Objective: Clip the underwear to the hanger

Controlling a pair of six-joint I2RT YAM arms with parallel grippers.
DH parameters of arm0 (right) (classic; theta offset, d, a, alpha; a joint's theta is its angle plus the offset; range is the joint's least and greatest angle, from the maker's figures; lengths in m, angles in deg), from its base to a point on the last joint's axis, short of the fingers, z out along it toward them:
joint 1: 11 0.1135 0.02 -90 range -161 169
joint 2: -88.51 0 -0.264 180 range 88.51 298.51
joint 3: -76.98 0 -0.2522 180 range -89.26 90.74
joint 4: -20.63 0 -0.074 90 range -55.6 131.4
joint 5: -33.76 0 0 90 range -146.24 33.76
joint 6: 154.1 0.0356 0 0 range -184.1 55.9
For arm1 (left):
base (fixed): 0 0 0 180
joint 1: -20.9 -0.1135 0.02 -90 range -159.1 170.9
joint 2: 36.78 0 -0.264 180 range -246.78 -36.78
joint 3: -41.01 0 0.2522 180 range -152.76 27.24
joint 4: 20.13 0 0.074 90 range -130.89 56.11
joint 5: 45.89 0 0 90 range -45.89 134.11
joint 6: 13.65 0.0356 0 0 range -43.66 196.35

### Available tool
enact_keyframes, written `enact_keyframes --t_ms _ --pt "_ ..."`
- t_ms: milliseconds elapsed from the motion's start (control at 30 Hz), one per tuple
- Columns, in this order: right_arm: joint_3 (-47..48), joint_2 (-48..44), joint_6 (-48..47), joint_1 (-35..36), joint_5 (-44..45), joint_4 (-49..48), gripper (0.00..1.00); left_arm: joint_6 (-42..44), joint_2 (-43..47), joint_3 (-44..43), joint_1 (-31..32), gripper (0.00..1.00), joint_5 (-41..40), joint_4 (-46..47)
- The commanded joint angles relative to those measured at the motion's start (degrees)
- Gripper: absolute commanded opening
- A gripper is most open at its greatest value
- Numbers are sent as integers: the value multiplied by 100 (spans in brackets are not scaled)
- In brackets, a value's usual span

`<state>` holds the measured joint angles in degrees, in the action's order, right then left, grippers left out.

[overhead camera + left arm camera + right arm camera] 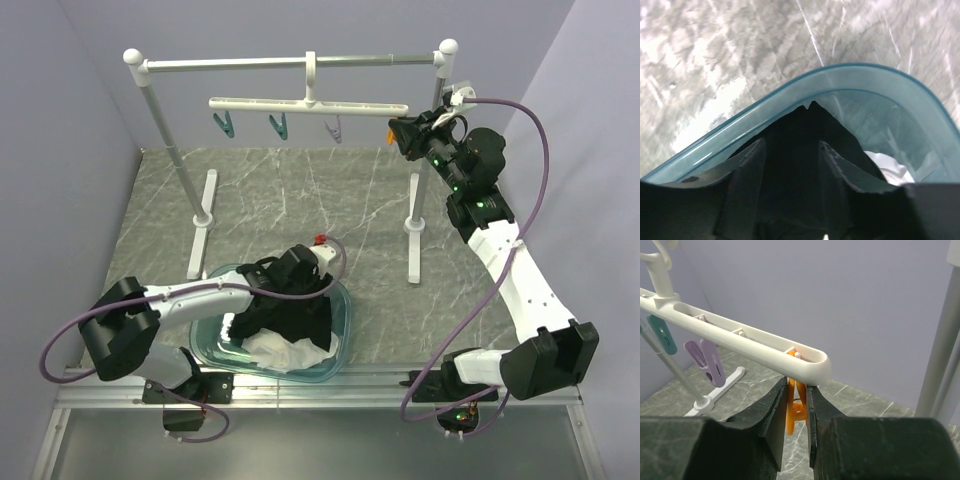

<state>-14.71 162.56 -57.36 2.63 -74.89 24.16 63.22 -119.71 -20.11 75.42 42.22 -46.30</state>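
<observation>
Underwear [801,131] looks soft and floppy, so left fingers [747,172] are about to pinch a bunched edge while right fingers [772,410] squeeze the orange peg [794,409].

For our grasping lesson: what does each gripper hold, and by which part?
Right gripper pinches the orange plastic peg by its sides, under the white hanger bar. Left gripper holds nothing yet, open around a bunched fold of black fabric underwear.

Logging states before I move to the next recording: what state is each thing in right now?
hanger, hooked on the rack.
right gripper, shut on the orange peg.
purple peg, hanging empty.
underwear, bunched in the basin, unclipped.
left gripper, around the underwear, still part open.
white cloth, crumpled in the basin.
</observation>
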Motion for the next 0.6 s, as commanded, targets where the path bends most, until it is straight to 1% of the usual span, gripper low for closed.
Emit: enact_keyframes --t_ms 0,167,200,400,567 --pt "-45 -241 -59 -9 11 -83 0 -910 392 -55 41 50 -347 -131" --pt "-54 -259 -68 -9 37 -92 0 -1333 138 -90 59 56 -417 -298" --pt "-37 -267 -68 -9 46 -84 0 -1403 59 -90 59 59 -443 -298" --pt "-63 -311 -94 -9 81 -83 0 -1675 -310 -125 67 59 -725 -263" --pt "-151 -303 -33 -9 64 -136 0 -1781 -627 -125 94 58 -813 62"
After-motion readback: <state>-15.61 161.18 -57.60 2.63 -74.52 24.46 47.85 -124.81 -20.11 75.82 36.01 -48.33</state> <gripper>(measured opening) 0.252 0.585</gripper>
